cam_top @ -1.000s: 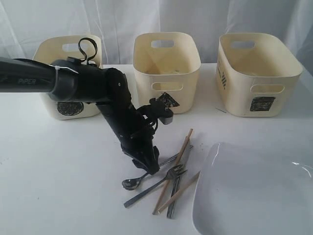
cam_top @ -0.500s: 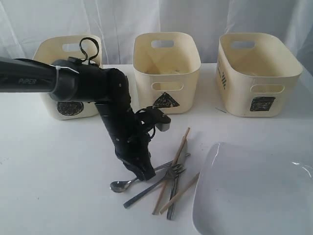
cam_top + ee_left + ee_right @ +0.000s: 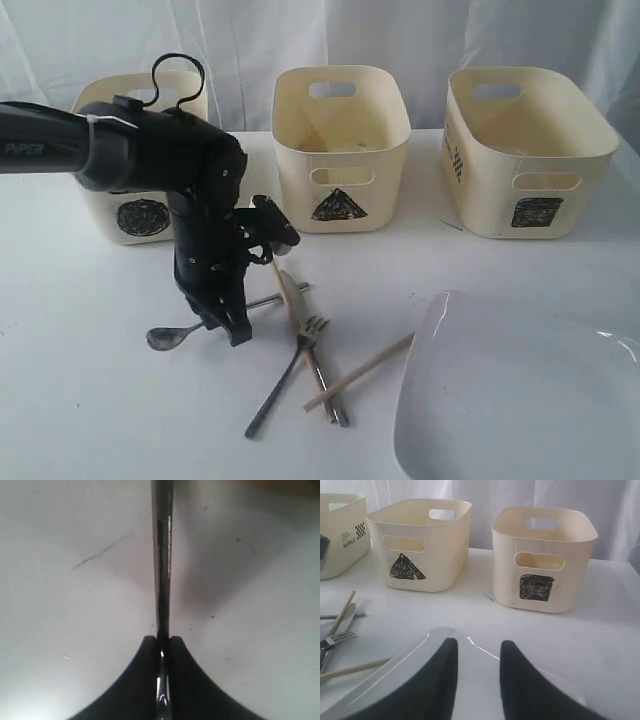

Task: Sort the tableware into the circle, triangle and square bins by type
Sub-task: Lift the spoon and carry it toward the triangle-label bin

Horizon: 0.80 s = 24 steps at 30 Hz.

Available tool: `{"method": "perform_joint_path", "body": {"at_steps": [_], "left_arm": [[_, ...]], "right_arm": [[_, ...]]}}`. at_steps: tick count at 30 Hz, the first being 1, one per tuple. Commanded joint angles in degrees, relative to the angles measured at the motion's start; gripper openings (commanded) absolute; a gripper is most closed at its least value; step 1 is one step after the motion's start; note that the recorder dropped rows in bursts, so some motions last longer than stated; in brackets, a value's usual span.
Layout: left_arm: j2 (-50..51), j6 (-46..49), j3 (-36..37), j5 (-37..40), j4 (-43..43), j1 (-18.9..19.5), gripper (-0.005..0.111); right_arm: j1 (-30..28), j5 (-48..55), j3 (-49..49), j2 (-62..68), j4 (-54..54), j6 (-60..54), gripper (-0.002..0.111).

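Observation:
My left gripper (image 3: 236, 330) is shut on the steel spoon's handle (image 3: 162, 555), low over the table; the spoon's bowl (image 3: 165, 338) pokes out to its left. Beside it lie the fork (image 3: 300, 348), the knife (image 3: 328, 392) and two wooden chopsticks (image 3: 284, 288) (image 3: 362, 372). The large white square plate (image 3: 520, 400) sits at the front right, and my right gripper (image 3: 479, 642) hovers open, back from it. At the back stand the circle bin (image 3: 140, 215), triangle bin (image 3: 340, 150) and square bin (image 3: 530, 150). Mugs and bowls are out of view.
The left arm's black body (image 3: 150, 150) crosses in front of the circle bin. The right wrist view also shows the triangle bin (image 3: 420, 545), square bin (image 3: 545, 555), fork (image 3: 335, 641) and a chopstick (image 3: 350, 670) left of the plate's rim (image 3: 420, 652).
My left gripper has swung left with the spoon in it. The fork, knife and one chopstick shifted and turned with the drag; the pile is more spread out.

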Motion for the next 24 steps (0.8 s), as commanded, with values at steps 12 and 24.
{"method": "perform_joint_path", "body": {"at_steps": [12,24], "left_arm": [[-1.2,0.5,-11.0,7.8,1.8,-0.6,0.0],[-1.4,0.4,-11.2,10.3,2.7,-0.6,0.0]], "right_arm": [[-0.5,-0.4,0.3,-0.4,-0.3,0.0,0.029],[-0.5,-0.4,0.3,-0.4,-0.3,0.0,0.029]]}}
